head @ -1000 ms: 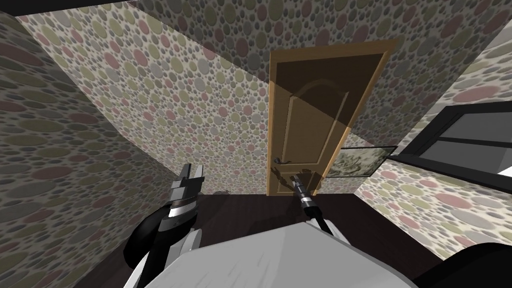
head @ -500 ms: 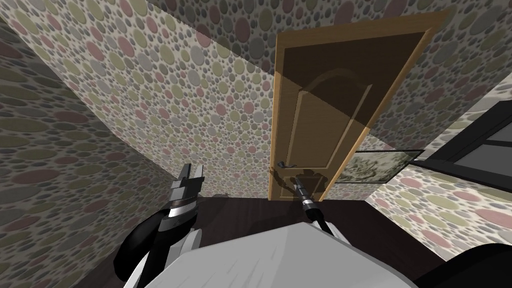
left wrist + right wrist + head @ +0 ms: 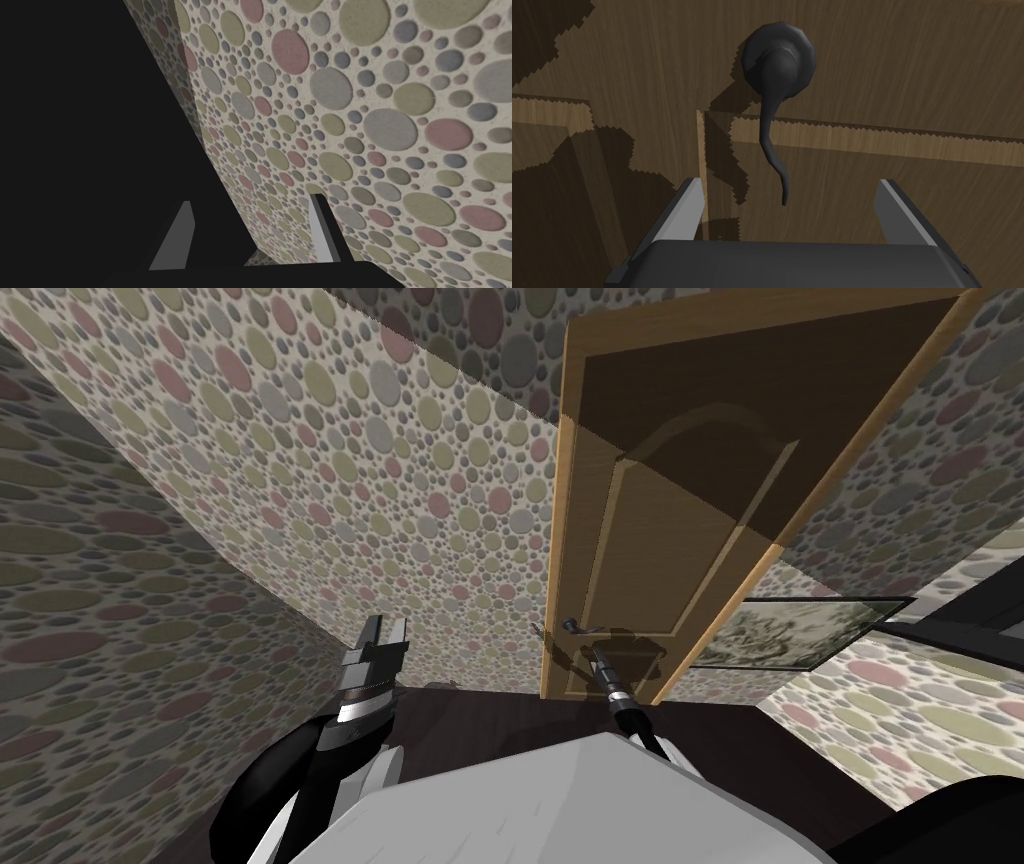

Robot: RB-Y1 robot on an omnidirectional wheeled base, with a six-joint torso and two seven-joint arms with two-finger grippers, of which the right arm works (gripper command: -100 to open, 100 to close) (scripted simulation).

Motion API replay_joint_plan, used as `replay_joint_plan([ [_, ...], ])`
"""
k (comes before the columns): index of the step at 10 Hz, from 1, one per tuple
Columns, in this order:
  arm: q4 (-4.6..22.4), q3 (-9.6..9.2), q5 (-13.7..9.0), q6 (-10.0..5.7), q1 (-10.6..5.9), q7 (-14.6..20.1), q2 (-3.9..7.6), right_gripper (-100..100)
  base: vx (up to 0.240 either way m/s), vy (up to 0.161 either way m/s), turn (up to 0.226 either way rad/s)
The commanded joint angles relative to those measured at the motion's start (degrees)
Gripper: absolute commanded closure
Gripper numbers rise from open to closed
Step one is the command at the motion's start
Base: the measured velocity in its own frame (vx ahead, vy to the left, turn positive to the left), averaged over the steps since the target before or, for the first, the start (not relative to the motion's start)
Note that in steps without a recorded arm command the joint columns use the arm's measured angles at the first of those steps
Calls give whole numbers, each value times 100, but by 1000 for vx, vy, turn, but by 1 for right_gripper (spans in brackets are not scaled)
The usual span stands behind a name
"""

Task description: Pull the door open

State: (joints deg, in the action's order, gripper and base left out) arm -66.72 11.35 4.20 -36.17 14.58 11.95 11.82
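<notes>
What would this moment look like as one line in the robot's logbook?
stage: pre-grasp | right gripper: open, facing dark lever handle, no grip | left gripper: open, by dotted wall | wooden door: shut

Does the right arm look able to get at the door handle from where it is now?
Probably yes. The right gripper is open and faces the dark handle on the brown door. The lever's tip lines up between its fingers with nothing in the way.

The right tool [image 3: 788,184], fingers apart, faces the dark lever handle [image 3: 769,100] on the brown door [image 3: 912,75].
</notes>
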Motion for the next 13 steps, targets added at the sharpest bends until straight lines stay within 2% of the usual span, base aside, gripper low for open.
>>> replay_joint_plan([
  [1, 120, 63, -44, -52, -37, 32, 67, -100, 168, 16, 107],
  [4, 479, 260, -179, -211, -116, 109, 253, -100, 183, -10, 143],
  [7, 738, 403, -276, -326, -174, 165, 388, -100, 177, -13, 101],
  [8, 812, 444, -304, -358, -190, 180, 426, -100, 213, -14, 88],
  [9, 748, 414, -283, -336, -164, 165, 390, -100, 95, -14, 20],
  [10, 748, 414, -283, -336, -164, 165, 390, 100, -14, 3, -14],
  [13, 748, 414, -283, -336, -164, 165, 390, 100, -27, 2, 2],
])
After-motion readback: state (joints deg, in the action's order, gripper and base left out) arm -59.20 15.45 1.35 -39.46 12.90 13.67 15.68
